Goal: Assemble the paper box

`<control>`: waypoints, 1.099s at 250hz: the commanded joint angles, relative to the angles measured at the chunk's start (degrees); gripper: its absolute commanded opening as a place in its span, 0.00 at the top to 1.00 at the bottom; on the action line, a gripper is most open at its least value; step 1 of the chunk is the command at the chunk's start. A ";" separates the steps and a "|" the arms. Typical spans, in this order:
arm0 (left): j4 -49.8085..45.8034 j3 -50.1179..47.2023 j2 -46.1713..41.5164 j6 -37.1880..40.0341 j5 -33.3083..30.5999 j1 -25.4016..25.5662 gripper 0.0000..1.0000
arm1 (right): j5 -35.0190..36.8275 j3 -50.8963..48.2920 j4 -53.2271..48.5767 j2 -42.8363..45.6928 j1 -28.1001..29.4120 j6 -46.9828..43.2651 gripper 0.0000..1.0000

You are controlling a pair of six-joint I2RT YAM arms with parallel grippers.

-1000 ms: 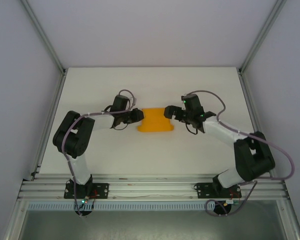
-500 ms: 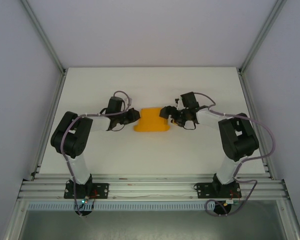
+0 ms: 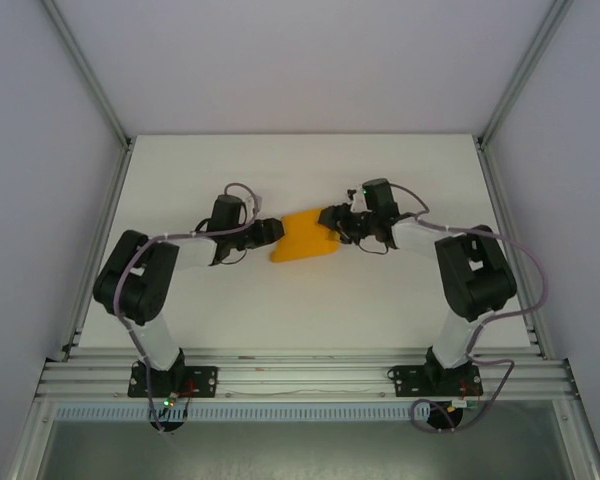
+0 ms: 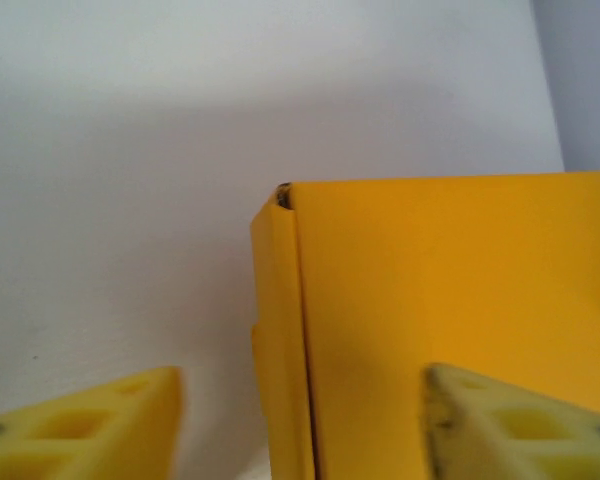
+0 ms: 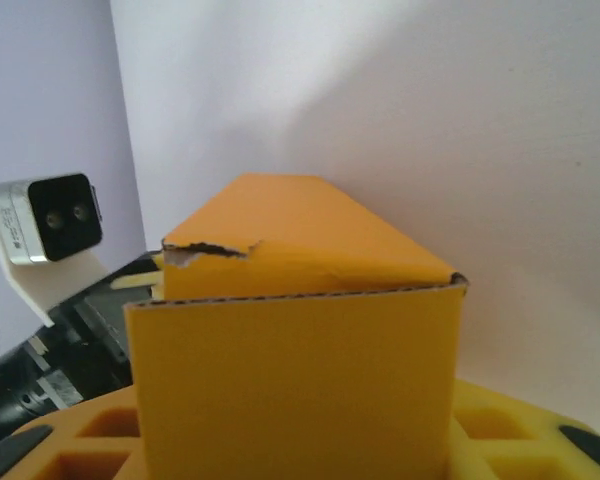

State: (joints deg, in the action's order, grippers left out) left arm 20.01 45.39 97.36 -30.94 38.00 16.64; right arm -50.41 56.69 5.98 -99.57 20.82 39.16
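The paper box (image 3: 305, 238) is a bright orange folded card box in the middle of the white table, lying askew. My left gripper (image 3: 272, 234) is at its left end. In the left wrist view the box's corner edge (image 4: 300, 330) stands between my wide-apart yellow fingers (image 4: 90, 425), and the left finger is clear of the card, so this gripper (image 4: 300, 425) is open. My right gripper (image 3: 332, 222) is at the box's right end. In the right wrist view the box's end panel (image 5: 290, 380) sits between the fingers (image 5: 525, 435), which press its two sides. A flap edge (image 5: 205, 250) is torn.
The table (image 3: 410, 300) is bare white, with aluminium frame posts at its left and right edges (image 3: 500, 215) and a rail along the near edge. The left arm's wrist camera (image 5: 48, 217) sits close behind the box in the right wrist view.
My left gripper has opened and let go of the box's left end. My right gripper has moved in and closed on the right end, and the box has shifted and turned slightly.
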 commanded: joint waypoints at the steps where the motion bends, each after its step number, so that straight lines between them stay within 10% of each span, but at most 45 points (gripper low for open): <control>1: 5.38 -1.12 -9.08 7.95 -3.82 2.96 0.00 | 2.79 0.65 -6.17 5.17 -0.51 2.06 0.54; 44: -0.97 -1.67 -20.65 32.45 -20.15 14.64 0.00 | 4.55 3.92 -19.74 9.39 -2.60 7.61 0.56; 130: -25.24 6.26 -20.95 63.38 -11.63 20.12 0.00 | -5.27 9.54 -37.85 14.97 -6.85 18.91 0.58; 231: -23.23 9.61 -16.53 67.72 -20.36 21.45 0.03 | -14.40 8.19 -37.69 16.01 -6.86 23.93 0.61; 275: -23.11 10.95 -14.67 67.66 -22.06 21.41 0.35 | -15.06 7.90 -37.93 16.23 -6.76 24.21 0.60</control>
State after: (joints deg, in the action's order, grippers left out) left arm -2.44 53.60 81.08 35.51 18.59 38.04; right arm -60.93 64.84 -30.83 -85.23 13.69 62.35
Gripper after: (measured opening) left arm 0.752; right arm 0.432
